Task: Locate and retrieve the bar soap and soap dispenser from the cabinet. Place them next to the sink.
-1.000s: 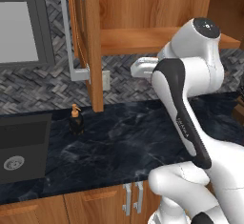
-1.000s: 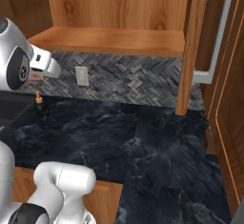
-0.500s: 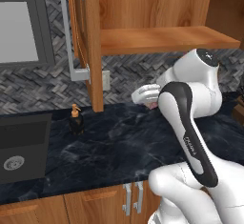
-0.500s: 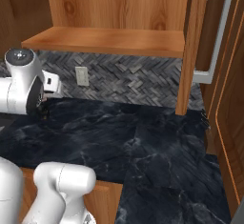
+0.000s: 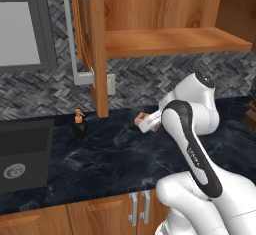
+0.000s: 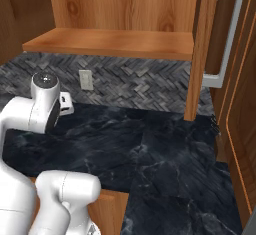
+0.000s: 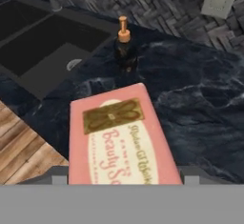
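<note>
tool [image 5: 142, 120] is gripping the bar soap [image 7: 116, 137] over the worktop [image 5: 115, 164]; it's heading toward the soap dispenser [image 7: 124, 46] and risking knocking it into the sink [image 7: 45, 46]

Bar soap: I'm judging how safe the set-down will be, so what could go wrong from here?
The bar soap sticks far out of the pincer, so it might tip or slide free on the way. The soap dispenser stands ahead of it beside the sink; a low approach could knock it over, or drop the soap into the basin.
</note>
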